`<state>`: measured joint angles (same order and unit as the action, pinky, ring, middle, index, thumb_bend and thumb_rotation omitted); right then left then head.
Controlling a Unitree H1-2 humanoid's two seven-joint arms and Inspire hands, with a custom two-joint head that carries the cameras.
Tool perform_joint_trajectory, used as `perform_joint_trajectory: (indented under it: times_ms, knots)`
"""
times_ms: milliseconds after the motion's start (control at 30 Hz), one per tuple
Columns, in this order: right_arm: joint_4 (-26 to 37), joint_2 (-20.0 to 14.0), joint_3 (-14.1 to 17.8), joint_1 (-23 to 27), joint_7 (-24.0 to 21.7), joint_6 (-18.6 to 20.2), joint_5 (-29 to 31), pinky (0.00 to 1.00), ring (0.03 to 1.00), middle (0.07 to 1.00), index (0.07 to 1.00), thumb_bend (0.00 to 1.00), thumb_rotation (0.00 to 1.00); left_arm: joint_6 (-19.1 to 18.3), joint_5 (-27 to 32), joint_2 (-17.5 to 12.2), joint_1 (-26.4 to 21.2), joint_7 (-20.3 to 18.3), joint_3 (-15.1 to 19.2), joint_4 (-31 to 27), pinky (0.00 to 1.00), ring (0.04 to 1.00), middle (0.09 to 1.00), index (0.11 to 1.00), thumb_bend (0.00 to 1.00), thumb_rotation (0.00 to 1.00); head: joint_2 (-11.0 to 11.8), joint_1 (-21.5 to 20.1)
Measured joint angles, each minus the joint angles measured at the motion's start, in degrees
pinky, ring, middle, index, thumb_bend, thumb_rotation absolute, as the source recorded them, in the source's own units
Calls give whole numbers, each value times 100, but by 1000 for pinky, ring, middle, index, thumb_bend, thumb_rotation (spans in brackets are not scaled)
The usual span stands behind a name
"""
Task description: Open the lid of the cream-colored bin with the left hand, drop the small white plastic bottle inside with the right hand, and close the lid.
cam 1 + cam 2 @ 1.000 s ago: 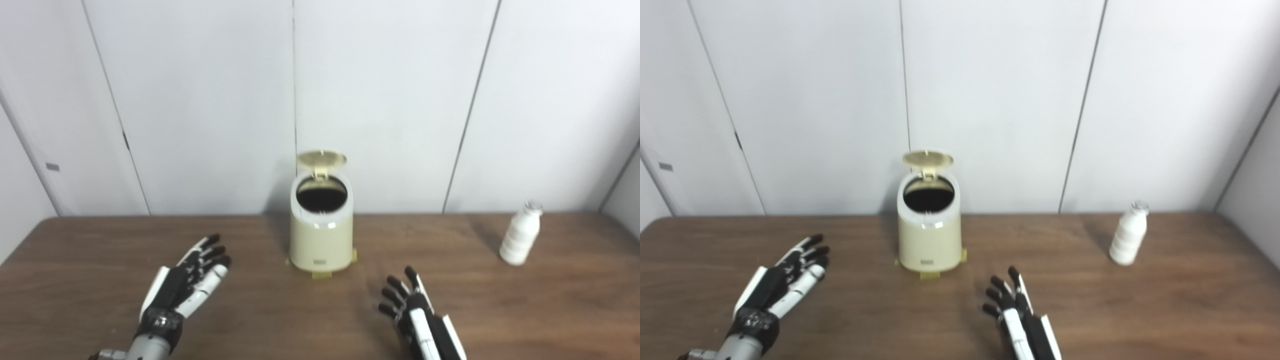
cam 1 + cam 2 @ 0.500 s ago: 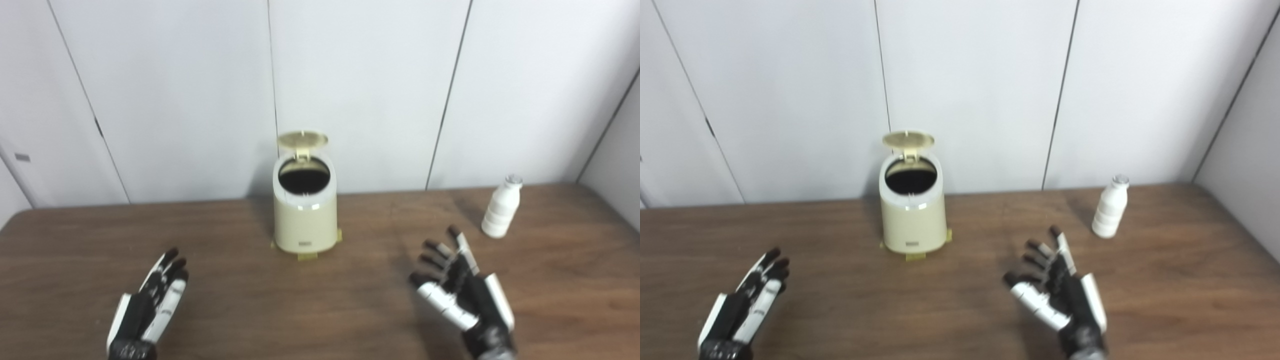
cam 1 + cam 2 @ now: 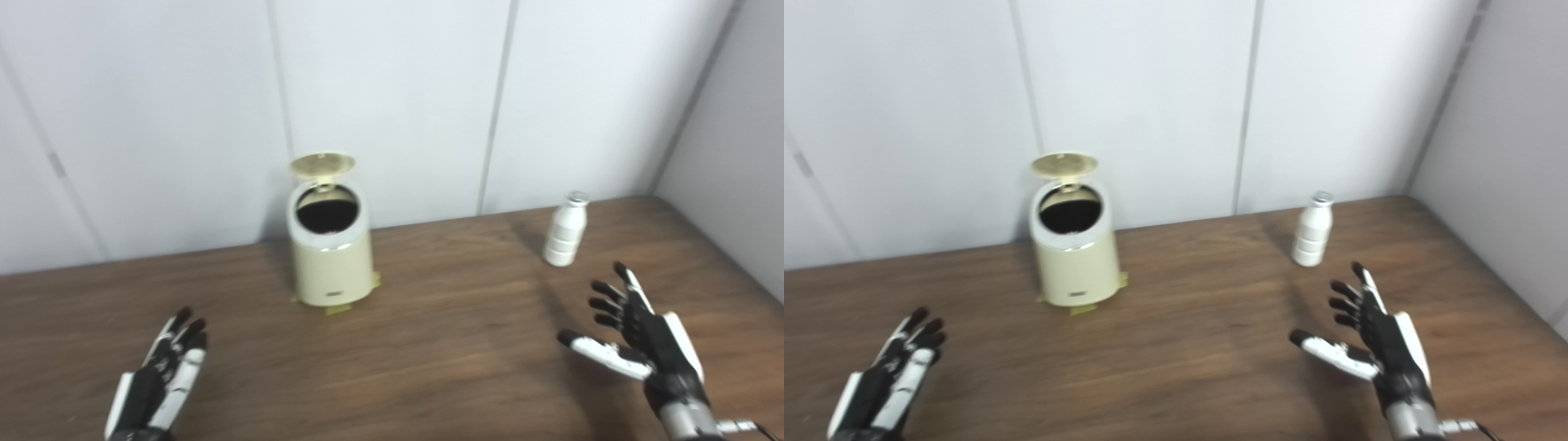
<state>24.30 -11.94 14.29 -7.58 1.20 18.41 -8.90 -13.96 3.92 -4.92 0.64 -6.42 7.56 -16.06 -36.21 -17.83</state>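
A cream-colored bin [image 3: 331, 257] is seen standing toward the far side of the brown wooden bench [image 3: 429, 343], left of centre and close to the panelled white wall [image 3: 392, 92]. Its lid [image 3: 322, 163] is raised upright at the far rim, and a dark interior is exposed; what lies inside cannot be made out. The small white plastic bottle [image 3: 565, 229] is stood upright at the far right of the bench, well apart from the bin, with bare wood between them.

The left robot hand [image 3: 158, 380] is held low at the near left, fingers extended and close together, nothing held; its wrist is cut off by the lower picture edge. The right robot hand [image 3: 637, 334] is held at the near right, fingers spread wide with the thumb out to the left, empty, near the bottle but not touching it. Nothing is placed between this hand and the bottle. A second wall [image 3: 735, 135] is seen on the right.
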Motion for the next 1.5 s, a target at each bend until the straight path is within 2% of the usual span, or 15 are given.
perform_joint_trajectory:
  times_ms: [100, 200, 333, 533, 667, 700, 767, 867, 967, 1067, 1200, 1500]
  knots:
    - [-1, -70, 41, 240, 114, 163, -211, 700, 783, 846, 940, 812, 268, 0, 49, -38, -48, -1, 16, 0, 945, 929, 924, 978, 520, 577, 9, -229]
    - [-110, -151, 77, 484, 256, 194, -442, 769, 812, 846, 934, 825, 273, -10, 103, -111, -59, -3, 62, 0, 950, 933, 928, 980, 522, 574, 26, -448]
    - [-360, -183, 82, 624, 320, 363, -670, 761, 810, 834, 918, 832, 255, -53, 213, -148, -60, -1, 95, -3, 938, 929, 925, 983, 502, 552, 53, -581]
    - [-594, -233, 109, 802, 319, 548, -682, 767, 835, 893, 953, 818, 240, -171, 260, -199, -68, 23, 128, -43, 931, 930, 923, 979, 454, 501, 61, -809]
    - [-838, -354, 108, 964, 319, 573, -684, 755, 848, 916, 971, 804, 220, -385, 303, -227, -85, 62, 154, -152, 934, 919, 917, 984, 403, 489, 70, -853]
    - [-917, -372, 106, 1018, 319, 573, -686, 759, 850, 916, 975, 812, 210, -509, 291, -251, -85, 90, 148, -227, 915, 904, 902, 981, 398, 532, 62, -880]
    - [-1083, -412, 99, 1138, 319, 583, -700, 758, 846, 913, 975, 822, 211, -705, 249, -336, -95, 105, 118, -356, 918, 905, 900, 983, 383, 522, 61, -906]
    - [-1164, -488, 64, 1286, 319, 706, -824, 753, 856, 923, 982, 852, 276, -878, 233, -485, -100, 106, 106, -515, 936, 917, 905, 986, 346, 492, 61, -941]
    - [-1310, -604, -23, 1459, 297, 816, -1047, 744, 881, 966, 992, 886, 334, -1016, 231, -591, -111, 104, 104, -583, 930, 915, 906, 982, 305, 408, 61, -985]
    - [-1547, -671, -19, 1638, 244, 856, -1196, 742, 895, 988, 999, 896, 320, -1143, 220, -655, -112, 101, 82, -706, 905, 906, 904, 976, 315, 371, 35, -959]
    - [-1880, -717, -26, 1867, 152, 856, -1263, 770, 917, 1000, 1000, 901, 313, -1208, 219, -695, -115, 93, 42, -710, 888, 900, 903, 971, 340, 373, 18, -915]
    - [-2548, -877, -72, 2186, 160, 853, -1311, 779, 914, 970, 1000, 898, 231, -1299, 220, -812, -165, 96, 3, -908, 851, 885, 897, 976, 316, 332, 0, -889]
